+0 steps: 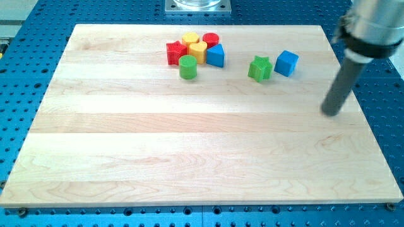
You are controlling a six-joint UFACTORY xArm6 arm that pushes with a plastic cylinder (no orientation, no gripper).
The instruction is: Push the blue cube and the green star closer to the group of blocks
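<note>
The blue cube (286, 63) and the green star (260, 68) sit side by side, touching or nearly so, at the view's upper right of the wooden board (189, 157). To their left is the group: a red star (175, 52), a yellow block (190, 41), a red cylinder (211, 40), a yellow heart (198, 51), a blue triangular block (216, 56) and a green cylinder (187, 66). My tip (330, 112) rests on the board to the right of and below the blue cube, apart from every block.
The board lies on a blue perforated table (25, 69). A grey metal mount (197, 5) stands at the view's top centre. The arm's body (372, 25) hangs over the board's upper right corner.
</note>
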